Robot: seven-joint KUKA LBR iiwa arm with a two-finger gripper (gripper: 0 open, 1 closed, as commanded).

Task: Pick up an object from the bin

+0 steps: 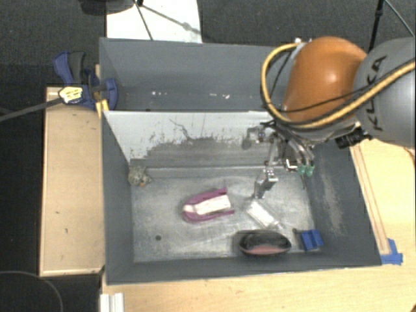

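My gripper (263, 186) hangs over the right middle of the bin, its metal fingers pointing down with nothing visible between them. Just below its tip lies a small white block (261, 214) on the floor. To the left of that lies a purple and white oblong thing (208, 205). Near the front wall rests a dark oval thing with a reddish middle (264, 243).
A small blue block (311, 240) sits in the front right corner. A small greyish lump (137, 177) lies at the left wall. The arm's orange dome and yellow cables overhang the bin's back right part.
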